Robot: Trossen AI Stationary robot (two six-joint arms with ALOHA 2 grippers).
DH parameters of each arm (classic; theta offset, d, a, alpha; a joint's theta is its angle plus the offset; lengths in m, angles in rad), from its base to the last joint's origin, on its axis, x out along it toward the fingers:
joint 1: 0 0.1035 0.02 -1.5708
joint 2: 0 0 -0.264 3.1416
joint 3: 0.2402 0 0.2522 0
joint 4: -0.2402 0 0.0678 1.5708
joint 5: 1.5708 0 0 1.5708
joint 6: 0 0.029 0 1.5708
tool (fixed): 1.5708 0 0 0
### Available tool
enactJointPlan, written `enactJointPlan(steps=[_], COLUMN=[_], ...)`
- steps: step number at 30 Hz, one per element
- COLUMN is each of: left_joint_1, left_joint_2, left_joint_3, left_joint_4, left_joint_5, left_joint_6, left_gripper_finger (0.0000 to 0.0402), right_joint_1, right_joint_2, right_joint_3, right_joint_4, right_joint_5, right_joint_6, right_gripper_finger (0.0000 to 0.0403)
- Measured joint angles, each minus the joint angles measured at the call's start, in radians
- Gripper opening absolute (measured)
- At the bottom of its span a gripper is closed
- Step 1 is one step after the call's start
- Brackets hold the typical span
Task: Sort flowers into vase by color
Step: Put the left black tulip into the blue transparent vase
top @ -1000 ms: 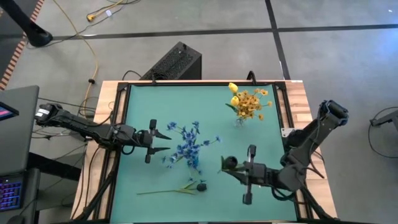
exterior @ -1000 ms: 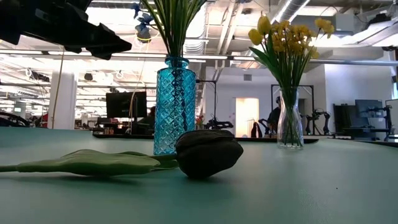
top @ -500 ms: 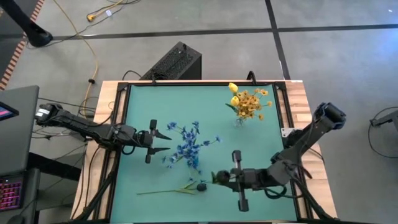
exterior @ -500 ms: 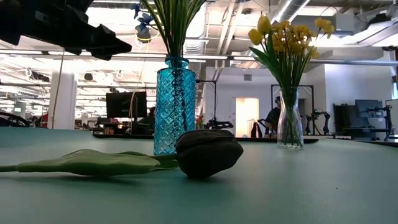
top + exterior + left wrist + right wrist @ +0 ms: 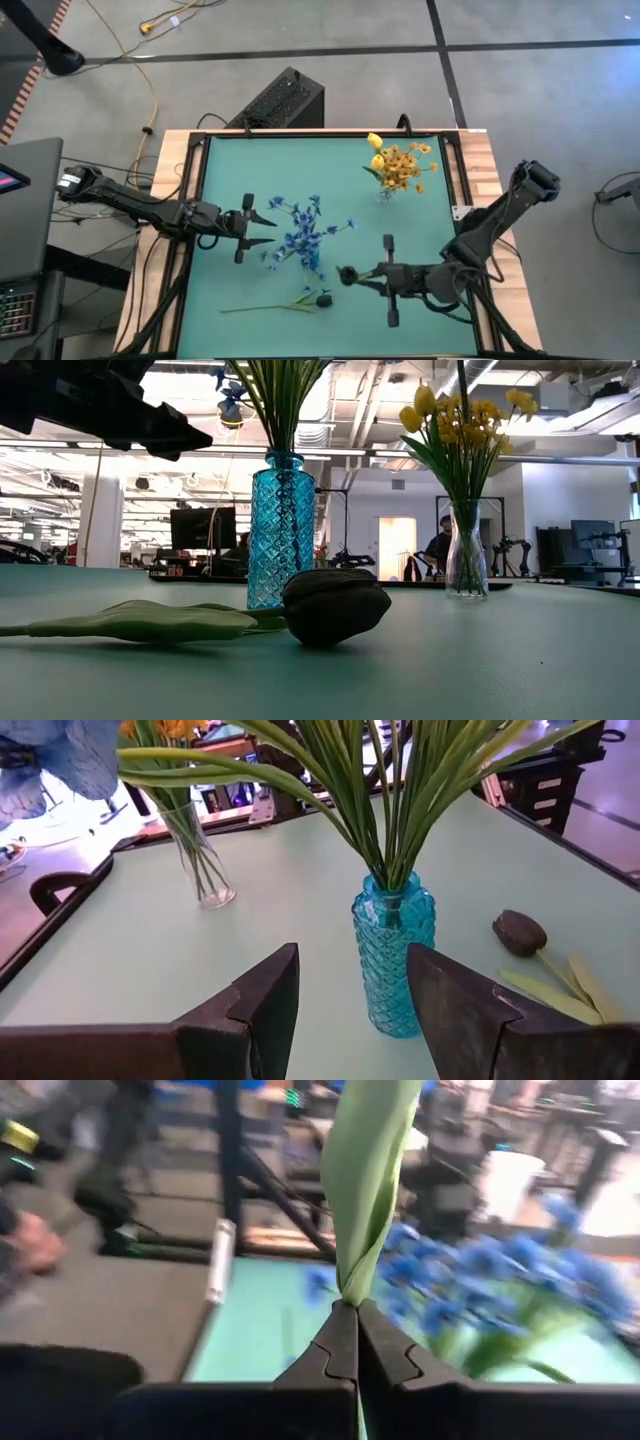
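While the right gripper hangs over the table's near-right part, its fingers are clenched on a flower, green leaf/stalk rising straight out from betw. the tips; dark bud end shows just past the gripper in high view. Left gripper sits at table's left, fingers apart, nothing betw. them, blue vase w/ blue sprays just ahead. Another dark-bud stem lies flat on the table near front edge. Yellow flowers stand in clear vase, far right.
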Motion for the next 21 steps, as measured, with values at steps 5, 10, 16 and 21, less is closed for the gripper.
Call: enactJointPlan(steps=[5,10,16,21], left_joint_1=[0.0,0.0,0.0,0.0], left_joint_2=[0.0,0.0,0.0,0.0], left_joint_3=[0.0,0.0,0.0,0.0], left_joint_4=[0.001,0.019,0.024,0.029], left_joint_5=[0.001,0.001,0.0,0.0], left_joint_6=[-0.018,-0.019,-0.036,-0.037], left_gripper_finger=[0.0174,0.0174,0.0174,0.0174], right_joint_1=[-0.028,-0.179,-0.271,-0.243], right_joint_2=[-0.071,-0.079,-0.049,-0.05], right_joint_3=[-0.079,-0.176,-0.187,-0.186], right_joint_4=[0.07,0.268,0.35,0.486], right_joint_5=[0.099,-0.032,-0.101,-0.177], right_joint_6=[-0.017,0.023,0.025,-0.083], right_gripper_finger=[0.002,0.002,0.0019,0.0019])
